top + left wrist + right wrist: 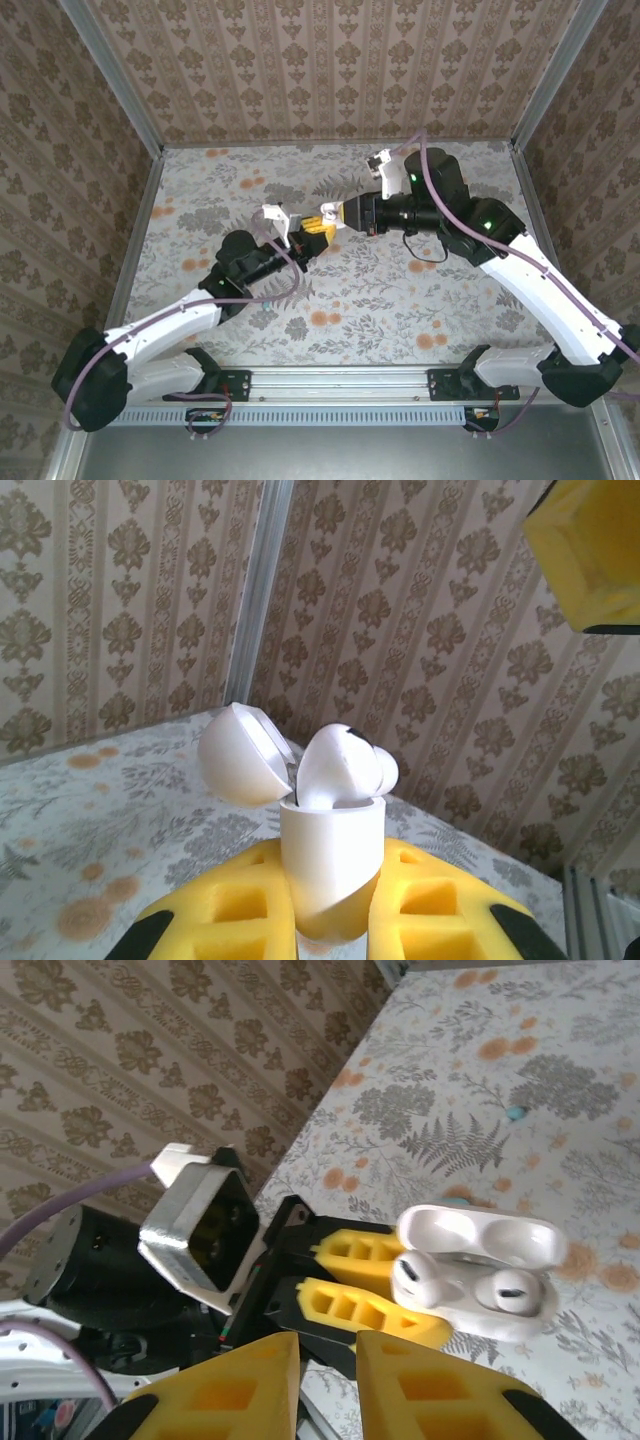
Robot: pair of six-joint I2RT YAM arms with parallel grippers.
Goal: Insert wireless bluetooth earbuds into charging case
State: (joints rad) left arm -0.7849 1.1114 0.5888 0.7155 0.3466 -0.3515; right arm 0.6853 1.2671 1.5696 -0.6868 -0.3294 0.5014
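The left hand [330, 905] is clamped tight on the white charging case [330, 855], holding it upright at the lower centre of the left wrist view, with its lid [240, 755] flipped open to the left. Two white earbuds [410, 1280] sit in its wells. The right hand [328, 1380] hovers just beside the case at the bottom of its own view, its pads nearly together with a narrow, empty gap between them.

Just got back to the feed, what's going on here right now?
The left gripper is clamped on the open white charging case, holding it up off the table. Both white earbuds sit in the case, and the lid is not yet closed. The right gripper hovers just beside the case, its fingers nearly together with nothing between them.
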